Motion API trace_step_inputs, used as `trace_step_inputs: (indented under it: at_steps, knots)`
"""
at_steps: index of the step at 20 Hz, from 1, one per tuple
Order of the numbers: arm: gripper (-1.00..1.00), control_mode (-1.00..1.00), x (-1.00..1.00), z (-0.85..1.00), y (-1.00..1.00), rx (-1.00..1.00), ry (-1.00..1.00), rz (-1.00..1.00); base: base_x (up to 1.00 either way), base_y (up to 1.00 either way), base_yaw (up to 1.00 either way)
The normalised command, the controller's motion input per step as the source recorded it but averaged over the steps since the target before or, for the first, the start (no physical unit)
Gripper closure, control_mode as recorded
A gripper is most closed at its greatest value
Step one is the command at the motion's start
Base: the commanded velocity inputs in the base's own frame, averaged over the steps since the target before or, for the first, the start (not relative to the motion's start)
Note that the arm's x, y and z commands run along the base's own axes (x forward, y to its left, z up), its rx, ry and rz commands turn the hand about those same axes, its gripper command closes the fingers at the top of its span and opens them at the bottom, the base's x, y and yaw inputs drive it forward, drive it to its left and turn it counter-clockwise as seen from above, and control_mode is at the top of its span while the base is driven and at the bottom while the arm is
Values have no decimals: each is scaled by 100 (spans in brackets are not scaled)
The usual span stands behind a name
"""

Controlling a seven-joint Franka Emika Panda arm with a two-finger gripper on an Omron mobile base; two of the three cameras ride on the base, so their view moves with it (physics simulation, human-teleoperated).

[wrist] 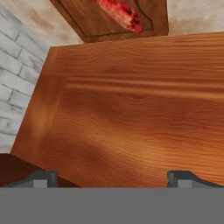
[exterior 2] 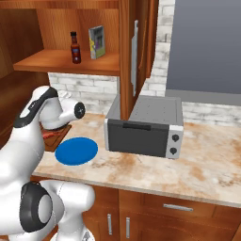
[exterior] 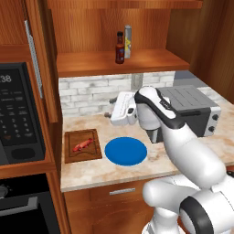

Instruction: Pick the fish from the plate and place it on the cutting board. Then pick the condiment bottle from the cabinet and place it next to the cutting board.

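The fish [exterior: 82, 145] is seen lying on the cutting board [exterior: 90, 152] at the left end of the desk [exterior: 192, 151], just beside the bare blue plate [exterior: 125, 151], so the first half of the task is judged done. The condiment bottle [exterior: 119, 47] is left standing on the cabinet [exterior: 91, 27] shelf, near its front edge, not yet fetched. The claw [wrist: 113, 177] is held released and empty, its fingertips [wrist: 41, 178] wide apart before a wooden panel.

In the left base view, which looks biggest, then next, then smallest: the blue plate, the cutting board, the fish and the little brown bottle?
1. The blue plate and the cutting board look about alike in size, so I won't rank one over the other.
2. The condiment bottle, though it stands farther back.
3. The fish, lying on the board, looks smallest.
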Motion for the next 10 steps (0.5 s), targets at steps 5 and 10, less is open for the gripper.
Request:
trace_step_inputs:
  at_steps: [5,10]
  knots:
    - [-100,-100,0,35,0,14,9,0,0,0,0]
    - [-100,-100,0,31,-1,6,0,-1,0,0,0]
